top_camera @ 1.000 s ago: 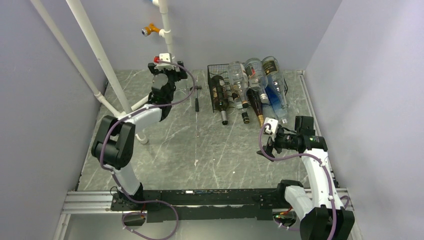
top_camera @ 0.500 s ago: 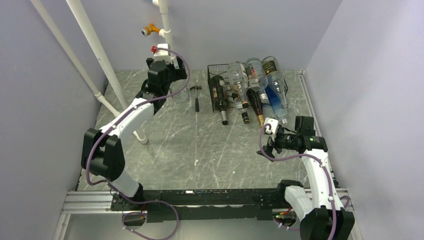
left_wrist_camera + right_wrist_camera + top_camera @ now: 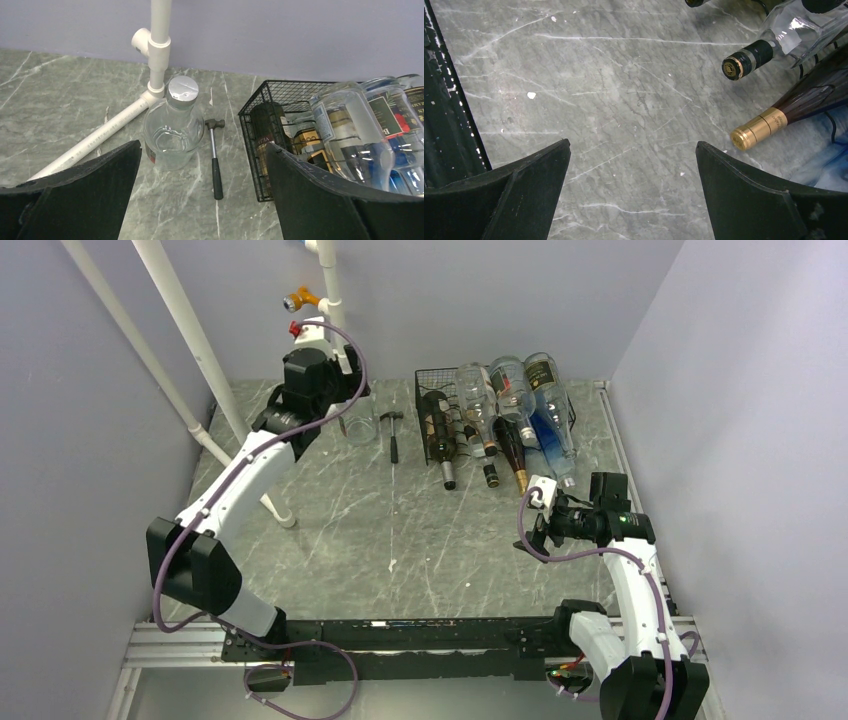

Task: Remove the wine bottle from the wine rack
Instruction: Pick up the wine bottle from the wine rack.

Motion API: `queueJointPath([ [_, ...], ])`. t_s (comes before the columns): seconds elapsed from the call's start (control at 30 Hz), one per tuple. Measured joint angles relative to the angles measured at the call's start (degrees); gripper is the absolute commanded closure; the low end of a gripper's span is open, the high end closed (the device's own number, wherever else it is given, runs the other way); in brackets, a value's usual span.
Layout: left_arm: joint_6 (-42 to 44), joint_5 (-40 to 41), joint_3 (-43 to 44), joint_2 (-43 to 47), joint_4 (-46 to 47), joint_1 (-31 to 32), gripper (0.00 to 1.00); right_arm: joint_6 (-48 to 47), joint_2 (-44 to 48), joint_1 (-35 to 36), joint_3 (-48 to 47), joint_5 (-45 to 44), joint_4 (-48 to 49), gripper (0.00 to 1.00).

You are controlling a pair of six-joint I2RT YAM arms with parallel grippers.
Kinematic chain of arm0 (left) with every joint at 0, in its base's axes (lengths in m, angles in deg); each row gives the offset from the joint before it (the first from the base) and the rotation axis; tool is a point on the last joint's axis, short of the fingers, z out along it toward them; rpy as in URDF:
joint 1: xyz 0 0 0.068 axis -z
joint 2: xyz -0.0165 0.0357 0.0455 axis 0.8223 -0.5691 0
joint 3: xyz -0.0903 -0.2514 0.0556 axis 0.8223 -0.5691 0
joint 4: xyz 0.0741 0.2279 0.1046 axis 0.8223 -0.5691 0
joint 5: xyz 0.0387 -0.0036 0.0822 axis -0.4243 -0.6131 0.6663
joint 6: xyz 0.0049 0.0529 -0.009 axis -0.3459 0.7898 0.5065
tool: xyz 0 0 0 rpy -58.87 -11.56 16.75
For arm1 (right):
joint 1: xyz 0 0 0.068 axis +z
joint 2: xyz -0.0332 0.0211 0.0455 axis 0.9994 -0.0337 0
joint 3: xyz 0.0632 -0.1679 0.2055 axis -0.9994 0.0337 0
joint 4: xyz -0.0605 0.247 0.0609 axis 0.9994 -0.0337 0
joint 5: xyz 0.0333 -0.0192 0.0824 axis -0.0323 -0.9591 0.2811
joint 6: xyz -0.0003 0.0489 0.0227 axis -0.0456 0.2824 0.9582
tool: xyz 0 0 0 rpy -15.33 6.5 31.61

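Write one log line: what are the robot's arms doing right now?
left jaws: open, empty, facing glass jar | right jaws: open, empty, near gold-capped bottle | wine rack: bottles inside, none held

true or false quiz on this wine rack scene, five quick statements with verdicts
1. The left gripper and the right gripper are both open and hold nothing. True.
2. The hammer lies inside the wine rack. False: it lies on the table, between the silver-capped clear bottle and the rack.
3. The silver-capped clear bottle lies on its side. False: it stands upright, by the white pipe.
4. A dark bottle with a gold foil top shows in the right wrist view. True.
5. The wine rack is empty. False: several bottles lie in it.
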Motion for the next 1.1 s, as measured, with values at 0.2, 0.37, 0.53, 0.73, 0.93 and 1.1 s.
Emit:
queueJointPath([
  [0.2, -1.4, -1.4, 4.2, 0.3, -6.8, 0.0, 0.01, 0.6, 0.1, 0.0, 0.0, 0.0, 0.0, 0.0],
  [0.37, -0.9, -4.4, 3.2, 2.5, -9.9, 0.0, 0.01, 1.5, 0.7, 0.0, 0.0, 0.6, 0.0, 0.0],
  [0.53, 2.1, -9.5, -1.9, 7.0, -9.6, 0.0, 0.0, 1.5, 0.0, 0.0, -1.1, 1.6, -1.8, 0.0],
  [0.73, 4.4, -18.3, -8.7, 10.3, -6.6, 0.0, 0.01, 1.1, -3.4, 0.0, -10.5, 1.5, -8.0, 0.0],
  [0.93, 4.1, -25.6, -10.7, 10.0, -5.4, 0.0, 0.01, 5.7, -7.4, 0.0, -21.5, 1.9, -9.5, 0.0],
  [1.1, 3.5, -28.5, -10.7, 8.6, -4.0, 0.0, 0.0, 13.8, -12.2, 0.0, -27.9, 2.2, -7.7, 0.0],
])
